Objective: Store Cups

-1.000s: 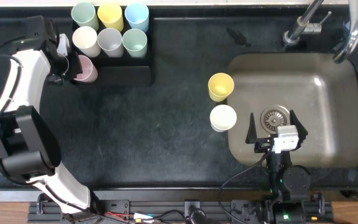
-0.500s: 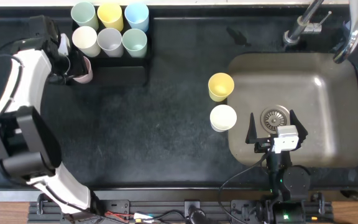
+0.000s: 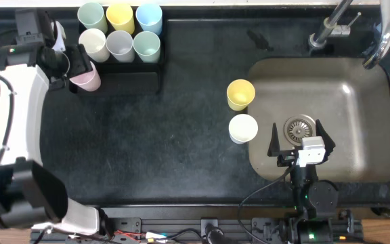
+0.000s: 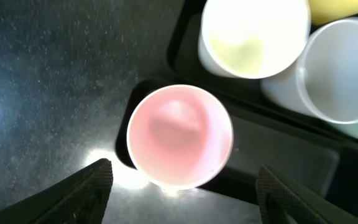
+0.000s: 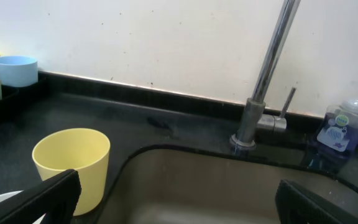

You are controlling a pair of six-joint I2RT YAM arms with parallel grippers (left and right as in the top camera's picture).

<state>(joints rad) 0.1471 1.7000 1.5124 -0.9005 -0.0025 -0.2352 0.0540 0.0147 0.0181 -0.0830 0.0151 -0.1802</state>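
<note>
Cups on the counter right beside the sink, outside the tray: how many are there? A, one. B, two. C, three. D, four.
B: a yellow cup and a white cup stand on the counter just left of the sink.

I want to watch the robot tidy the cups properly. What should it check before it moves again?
1. Pink cup upright in the black tray: ok.
2. Left gripper open, fingers clear of the pink cup: ok.
3. Free room in the tray beside the pink cup: ok.
4. All cups stored: not ok; the yellow cup and the white cup stand on the counter by the sink.
5. Right gripper open and ready: ok, it is over the sink.
6. Pink cup sitting flat on the tray floor: cannot tell.
</note>
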